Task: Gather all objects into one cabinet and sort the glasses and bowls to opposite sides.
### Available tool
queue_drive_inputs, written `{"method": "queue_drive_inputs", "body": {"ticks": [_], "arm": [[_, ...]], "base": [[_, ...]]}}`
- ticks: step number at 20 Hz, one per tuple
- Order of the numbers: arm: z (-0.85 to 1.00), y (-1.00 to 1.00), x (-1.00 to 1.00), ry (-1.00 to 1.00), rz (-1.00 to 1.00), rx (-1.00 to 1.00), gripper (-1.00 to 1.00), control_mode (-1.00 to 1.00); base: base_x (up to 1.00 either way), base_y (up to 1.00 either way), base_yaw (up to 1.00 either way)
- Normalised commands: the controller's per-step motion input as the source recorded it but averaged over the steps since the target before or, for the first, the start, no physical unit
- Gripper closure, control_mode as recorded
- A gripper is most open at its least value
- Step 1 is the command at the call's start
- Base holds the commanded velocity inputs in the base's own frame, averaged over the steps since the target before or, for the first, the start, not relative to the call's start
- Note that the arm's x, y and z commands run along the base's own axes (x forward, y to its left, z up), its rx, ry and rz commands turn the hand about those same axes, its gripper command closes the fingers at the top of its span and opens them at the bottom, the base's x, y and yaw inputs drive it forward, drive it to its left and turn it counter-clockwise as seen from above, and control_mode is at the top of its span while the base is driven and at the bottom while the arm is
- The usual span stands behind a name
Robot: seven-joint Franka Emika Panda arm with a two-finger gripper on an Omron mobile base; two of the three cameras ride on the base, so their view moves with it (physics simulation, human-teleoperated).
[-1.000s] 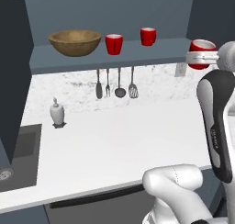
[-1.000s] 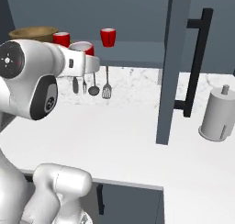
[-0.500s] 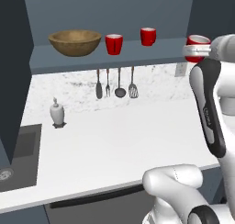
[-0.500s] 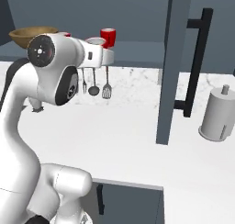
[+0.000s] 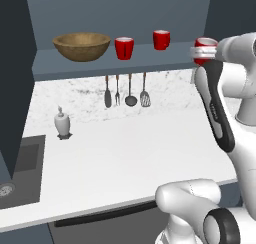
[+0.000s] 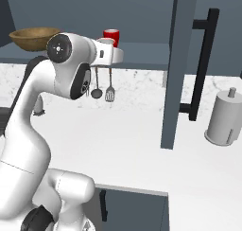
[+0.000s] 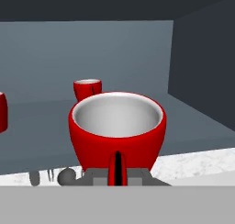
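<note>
Cup [image 7: 117,133] clamped upright in tool [image 5: 202,52]; arm raised, reaching level toward cabinet shelf [image 5: 150,58].

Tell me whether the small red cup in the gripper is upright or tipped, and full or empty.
Upright and empty. In the hand view the small red cup has its rim level and opening upward, showing a bare pale inside. The gripper holds it at the cabinet shelf edge.

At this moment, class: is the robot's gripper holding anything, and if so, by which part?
Yes. The gripper holds a red cup by its handle, low on the near side, carrying it upright at the right end of the cabinet shelf.
</note>
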Motion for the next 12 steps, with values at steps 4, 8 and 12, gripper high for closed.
{"method": "queue_drive_inputs", "body": {"ticks": [4,8,12], "arm": [[-0.21,0.0,0.85,0.0,0.0,0.0,1.0,-1.0],[-0.22,0.0,0.87,0.0,0.0,0.0,1.0,-1.0],[-0.16,0.0,0.87,0.0,0.0,0.0,1.0,-1.0]], "base": [[0.0,0.0,0.0],[0.0,0.0,0.0],[0.0,0.0,0.0]]}}
